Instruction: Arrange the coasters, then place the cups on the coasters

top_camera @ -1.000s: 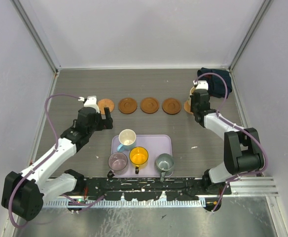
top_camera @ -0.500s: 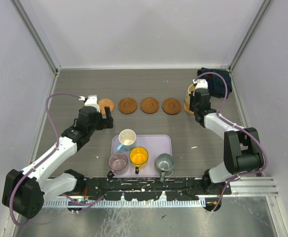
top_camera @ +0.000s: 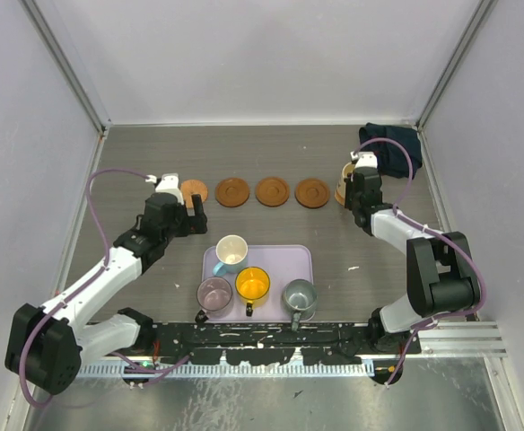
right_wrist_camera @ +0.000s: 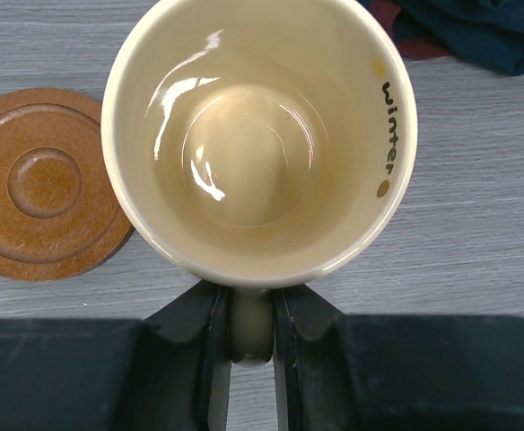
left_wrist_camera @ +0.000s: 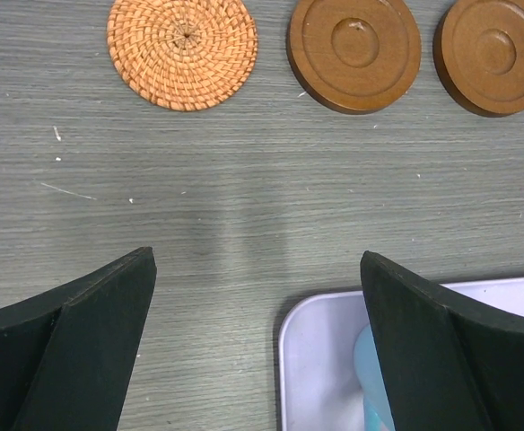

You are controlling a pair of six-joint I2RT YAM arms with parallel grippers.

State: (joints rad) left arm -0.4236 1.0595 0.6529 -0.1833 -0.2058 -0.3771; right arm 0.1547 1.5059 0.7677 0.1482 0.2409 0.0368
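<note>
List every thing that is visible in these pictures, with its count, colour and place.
wooden coasters: three, brown, middle of a row across the far table
woven coaster: one, orange, left end of the row
fifth coaster: one, brownish, right end, mostly hidden
tray: one, lavender, near middle
white and blue cup: one, on the tray
orange-yellow cup: one, on the tray
purple-grey cup: one, tray's near left corner
grey-green cup: one, tray's near right corner
cream cup: one, right end of the row
cloth: one, dark blue, far right corner
table: one, grey
left gripper: black, open, empty
right gripper: black, shut on the cream cup's handle
</note>
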